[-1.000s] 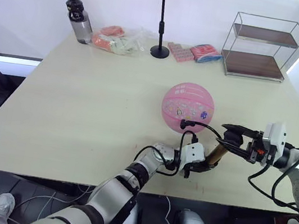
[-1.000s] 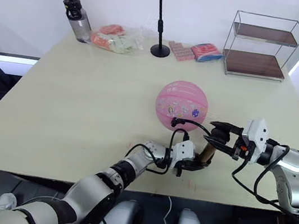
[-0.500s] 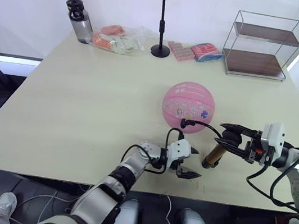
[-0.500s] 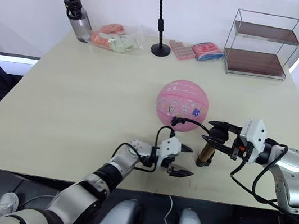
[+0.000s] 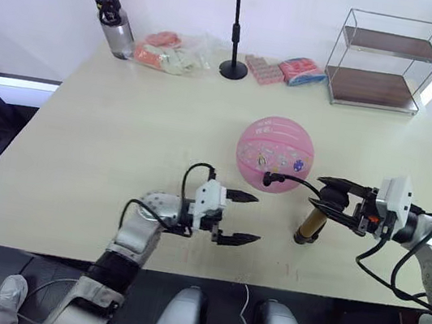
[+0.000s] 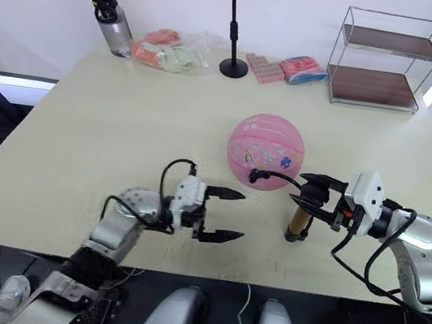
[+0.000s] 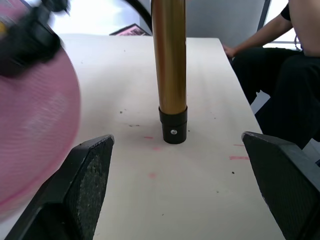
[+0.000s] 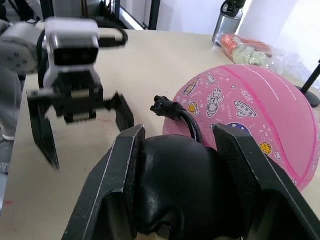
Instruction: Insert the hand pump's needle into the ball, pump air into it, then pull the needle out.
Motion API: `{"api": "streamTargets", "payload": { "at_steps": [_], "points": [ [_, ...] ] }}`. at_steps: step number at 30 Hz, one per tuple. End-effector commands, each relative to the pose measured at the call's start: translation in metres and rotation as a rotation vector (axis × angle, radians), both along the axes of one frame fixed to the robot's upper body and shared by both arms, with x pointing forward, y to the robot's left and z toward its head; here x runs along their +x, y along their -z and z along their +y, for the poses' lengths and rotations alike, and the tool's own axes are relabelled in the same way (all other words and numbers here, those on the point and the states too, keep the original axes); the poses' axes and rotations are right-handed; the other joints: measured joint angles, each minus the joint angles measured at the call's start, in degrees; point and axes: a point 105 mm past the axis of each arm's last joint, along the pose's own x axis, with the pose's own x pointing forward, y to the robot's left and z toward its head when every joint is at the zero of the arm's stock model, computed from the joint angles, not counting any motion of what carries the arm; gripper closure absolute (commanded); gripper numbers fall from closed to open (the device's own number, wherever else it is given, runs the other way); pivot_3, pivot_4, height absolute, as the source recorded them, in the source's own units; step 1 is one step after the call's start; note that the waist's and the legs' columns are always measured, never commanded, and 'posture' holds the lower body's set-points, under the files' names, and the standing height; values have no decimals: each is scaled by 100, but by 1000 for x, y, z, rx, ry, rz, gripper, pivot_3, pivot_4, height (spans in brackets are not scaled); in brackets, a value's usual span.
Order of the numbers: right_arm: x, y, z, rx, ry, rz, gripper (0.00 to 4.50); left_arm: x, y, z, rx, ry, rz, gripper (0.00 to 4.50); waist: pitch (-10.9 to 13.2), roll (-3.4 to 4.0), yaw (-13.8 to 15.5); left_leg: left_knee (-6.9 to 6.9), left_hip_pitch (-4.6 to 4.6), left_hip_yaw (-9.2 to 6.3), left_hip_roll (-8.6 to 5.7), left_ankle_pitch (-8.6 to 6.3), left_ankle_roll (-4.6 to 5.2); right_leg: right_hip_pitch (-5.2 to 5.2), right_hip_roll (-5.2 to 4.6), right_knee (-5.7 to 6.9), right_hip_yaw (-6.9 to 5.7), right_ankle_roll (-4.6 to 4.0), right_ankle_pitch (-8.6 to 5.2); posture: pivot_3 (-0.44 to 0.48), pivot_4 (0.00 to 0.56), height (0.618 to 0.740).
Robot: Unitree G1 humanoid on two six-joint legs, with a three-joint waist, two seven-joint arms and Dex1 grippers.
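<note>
Now the right gripper [image 5: 335,199] is clamped on the hand pump [image 5: 310,224] by its T-handle; the ball [image 5: 275,154] sits just beyond. Beside the pump, the left gripper [image 5: 238,216] hangs spread and empty. Pumping well likely means pinning the pump's foot and stroking vertically.
</note>
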Motion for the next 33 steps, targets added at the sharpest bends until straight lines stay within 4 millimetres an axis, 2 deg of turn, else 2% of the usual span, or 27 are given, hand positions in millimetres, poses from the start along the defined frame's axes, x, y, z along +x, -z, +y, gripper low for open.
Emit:
{"api": "streamTargets", "payload": {
  "at_steps": [1, 4, 8, 14, 17, 22, 25, 33],
  "points": [
    [2, 14, -8, -70, 49, 37, 2751, -7, -35, 24, -59, 1, -63, 108, 1, 2, -2, -8, -1, 2, 0, 0, 0, -3, -1, -5, 1, 0, 0, 0, 150, 740],
    [0, 6, -11, -107, 35, -6, 2751, -12, -49, 39, -65, -6, -76, 108, 6, 9, 9, -12, -1, 5, 0, 0, 0, -4, -3, -8, 2, 0, 0, 0, 150, 740],
    [1, -3, -14, -140, 41, -52, 2751, -19, -62, 50, -71, -10, -75, 108, 33, 24, 7, -14, -7, 9, -1, 0, -1, -8, -6, -12, 3, 0, 0, 0, 150, 740],
    [4, -8, -14, -244, 73, -162, 2751, -24, -68, 57, -62, -9, -64, 108, 50, 32, 49, -14, -8, 15, -2, 0, -1, -10, -8, -14, 4, 0, 0, 0, 150, 740],
    [3, -10, -15, -285, 60, -203, 2751, -25, -68, 59, -48, -1, -62, 108, 57, 37, 64, -14, -8, 18, -4, 1, -1, -10, -8, -14, 4, 0, 0, 0, 150, 740],
    [9, -24, -24, -336, 83, -303, 2751, -26, -70, 60, -36, 12, -65, 108, 80, 49, 122, -11, -8, 21, -7, 3, -2, -10, -5, -14, 4, 0, 0, 0, 150, 740],
    [16, -28, -35, -430, 110, -366, 2751, -25, -71, 58, -36, 18, -67, 108, 93, 55, 142, -10, -10, 28, -13, 4, -3, -9, -1, -14, -5, 1, 0, 0, 150, 740],
    [29, -19, -48, -585, 153, -532, 2751, -23, -75, 53, -51, 23, -79, 108, 107, 58, 134, -3, -65, 32, -24, 19, -24, -63, 44, 4, -25, 19, -1, 0, 150, 740]
  ]
}}
